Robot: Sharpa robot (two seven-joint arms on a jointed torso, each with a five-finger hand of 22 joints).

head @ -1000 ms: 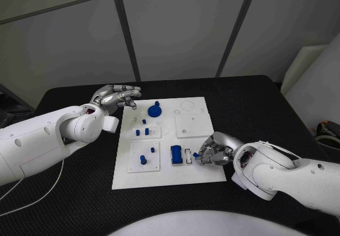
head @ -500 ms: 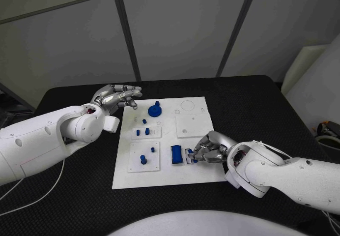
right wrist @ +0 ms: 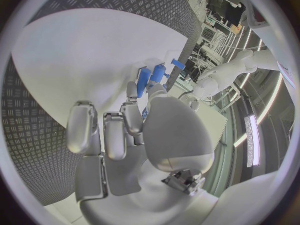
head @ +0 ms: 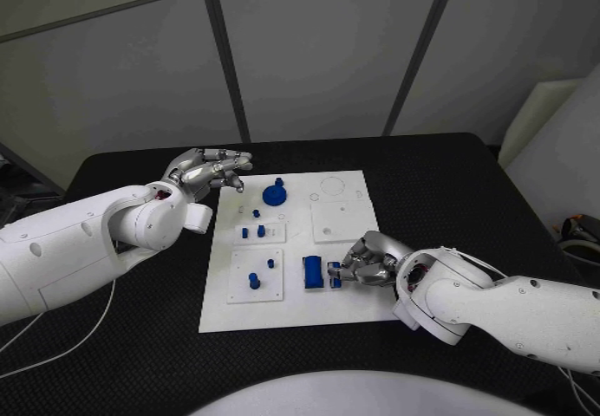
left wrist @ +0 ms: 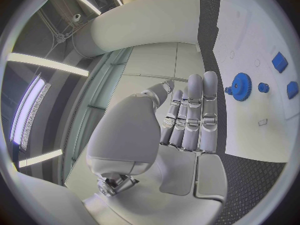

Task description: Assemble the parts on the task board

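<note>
The white board [head: 294, 303] lies on the black surface [head: 125, 347] between both arms. The right robot hand [head: 362, 264] is far nearer the work: its fingertips pinch a small blue piece [head: 334, 271] held upright, long axis running away from the robot, just beside the larger blue block [head: 310, 271] on the side nearer that hand. The left robot hand [head: 206, 169] hangs empty, fingers loosely apart, off the board's far corner beside the blue gear [head: 274, 194].
</note>
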